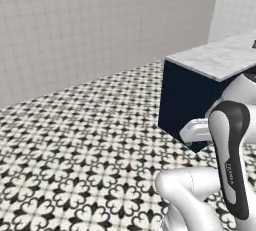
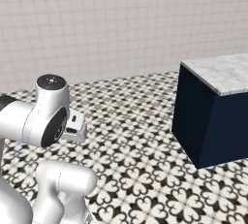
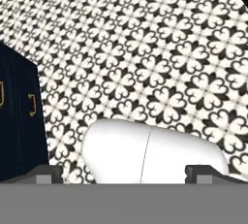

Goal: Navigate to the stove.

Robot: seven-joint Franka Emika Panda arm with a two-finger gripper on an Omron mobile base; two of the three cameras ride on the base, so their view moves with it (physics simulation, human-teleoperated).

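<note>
Left base view: navy island (image 1: 182, 100) cut off behind arm (image 1: 231, 145).

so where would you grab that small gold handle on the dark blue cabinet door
Probably the straight middle bar of the small gold handle, fingers across it, coming square at the dark blue cabinet door: its bent ends seem to hold it off the face.
</note>
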